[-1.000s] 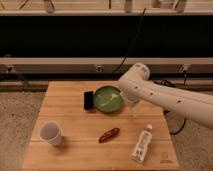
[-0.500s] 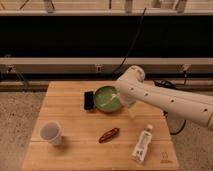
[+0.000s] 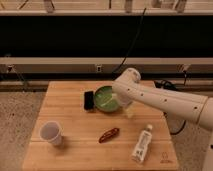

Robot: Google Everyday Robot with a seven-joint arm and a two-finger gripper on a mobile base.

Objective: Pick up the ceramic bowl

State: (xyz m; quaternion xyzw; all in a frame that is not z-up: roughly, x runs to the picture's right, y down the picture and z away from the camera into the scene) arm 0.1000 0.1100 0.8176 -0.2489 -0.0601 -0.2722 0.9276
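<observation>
The ceramic bowl [image 3: 105, 99] is round, shallow and glossy green with pale streaks inside. It sits at the back middle of the wooden table [image 3: 70, 115]. My white arm reaches in from the right, and its elbow end hangs over the bowl's right rim. My gripper [image 3: 127, 108] is low at the bowl's right edge and partly hidden by the arm.
A black flat object [image 3: 89, 101] lies against the bowl's left side. A white paper cup [image 3: 51, 133] stands at the front left. A red pepper [image 3: 108, 134] lies in front of the bowl, and a white bottle [image 3: 142, 144] lies at the front right.
My arm has moved left and down, so it now covers more of the bowl's right side. The bowl and the other objects have not moved.
</observation>
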